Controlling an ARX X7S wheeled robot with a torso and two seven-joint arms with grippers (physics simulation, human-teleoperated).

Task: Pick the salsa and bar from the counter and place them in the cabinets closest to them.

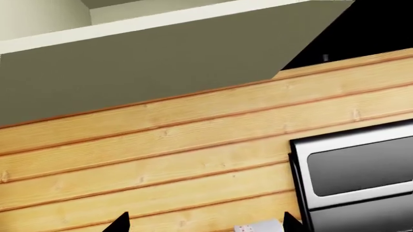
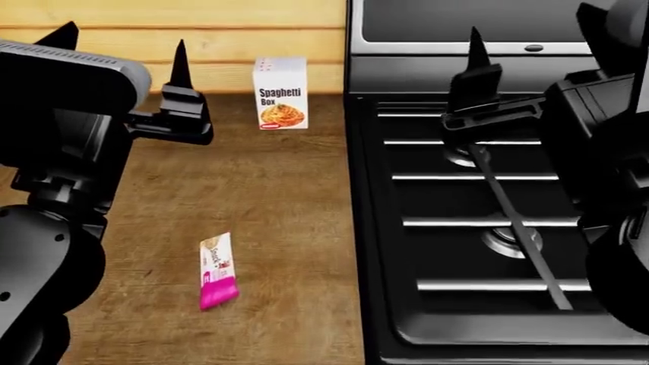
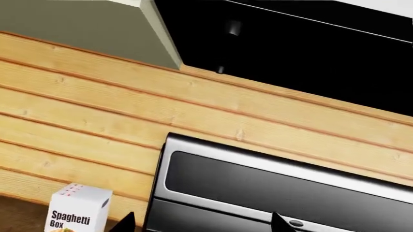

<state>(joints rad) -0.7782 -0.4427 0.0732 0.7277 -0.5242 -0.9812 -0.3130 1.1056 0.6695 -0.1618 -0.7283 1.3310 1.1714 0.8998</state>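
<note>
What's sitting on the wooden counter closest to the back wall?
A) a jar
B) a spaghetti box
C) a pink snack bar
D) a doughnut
B: the spaghetti box stands upright against the plank wall, while the pink snack bar lies nearer the counter front.

Open brown wood-plank table (image 2: 273,198) is seen around small pink-and-white wrapped bar (image 2: 217,271); approach unobstructed. White spaghetti box (image 2: 280,93) stands at back wall, black gas stove (image 2: 487,228) borders rt side.
</note>
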